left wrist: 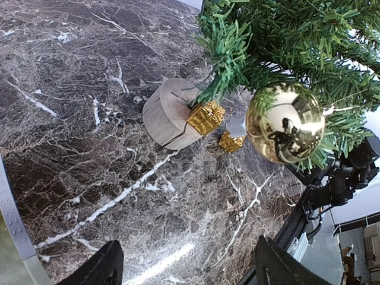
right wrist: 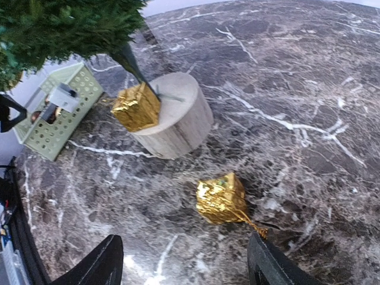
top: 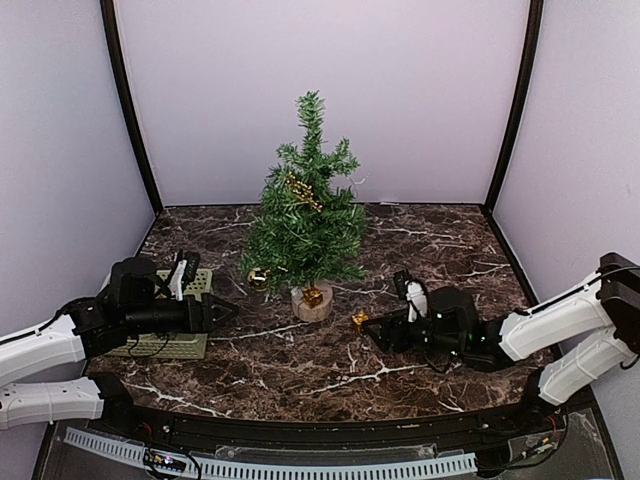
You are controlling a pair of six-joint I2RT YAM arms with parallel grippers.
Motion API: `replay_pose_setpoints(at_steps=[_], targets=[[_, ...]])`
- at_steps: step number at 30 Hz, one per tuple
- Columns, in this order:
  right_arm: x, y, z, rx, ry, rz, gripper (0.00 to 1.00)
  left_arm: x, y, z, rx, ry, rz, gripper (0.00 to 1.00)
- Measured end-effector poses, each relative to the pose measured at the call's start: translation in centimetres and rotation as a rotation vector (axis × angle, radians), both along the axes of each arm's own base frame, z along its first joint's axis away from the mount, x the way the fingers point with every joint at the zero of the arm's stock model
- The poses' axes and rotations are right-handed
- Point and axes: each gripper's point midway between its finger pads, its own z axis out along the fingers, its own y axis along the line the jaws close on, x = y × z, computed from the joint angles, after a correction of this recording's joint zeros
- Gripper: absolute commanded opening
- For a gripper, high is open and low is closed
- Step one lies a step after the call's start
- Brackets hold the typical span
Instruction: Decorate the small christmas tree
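The small christmas tree [top: 305, 220] stands mid-table on its pale wooden stump [top: 311, 303]. It carries a gold sprig [top: 303, 192] and a gold ball [top: 258, 278], which shows large in the left wrist view [left wrist: 286, 122]. One gold gift box [right wrist: 136, 107] hangs by the stump [right wrist: 178, 119]. A second gold gift box [right wrist: 221, 198] lies loose on the marble just ahead of my right gripper [right wrist: 181, 270], which is open; the box's string reaches one fingertip [right wrist: 270, 267]. My left gripper [left wrist: 187, 273] is open and empty, left of the tree, well above the table.
A pale green basket [top: 192, 345] sits at the left under my left arm, also seen in the right wrist view [right wrist: 56, 116]. The dark marble table [top: 420, 250] is walled on three sides, with a black rail along the near edge [top: 320, 430].
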Motion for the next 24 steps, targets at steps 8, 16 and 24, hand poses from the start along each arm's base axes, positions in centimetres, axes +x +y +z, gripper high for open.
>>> replay_pose_setpoints(at_steps=[8,16,24], targets=[[1.0,-0.9,-4.7,-0.191,0.014,-0.046,0.71,0.0,0.0,-0.1,0.002,0.002,0.000,0.79],[2.1,-0.2,-6.0,-0.270,-0.059,-0.051,0.60,0.1,0.1,-0.1,0.008,-0.002,0.007,0.79],[3.5,1.2,-6.7,-0.305,-0.121,-0.041,0.59,0.2,0.3,-0.6,0.024,0.009,0.014,0.80]])
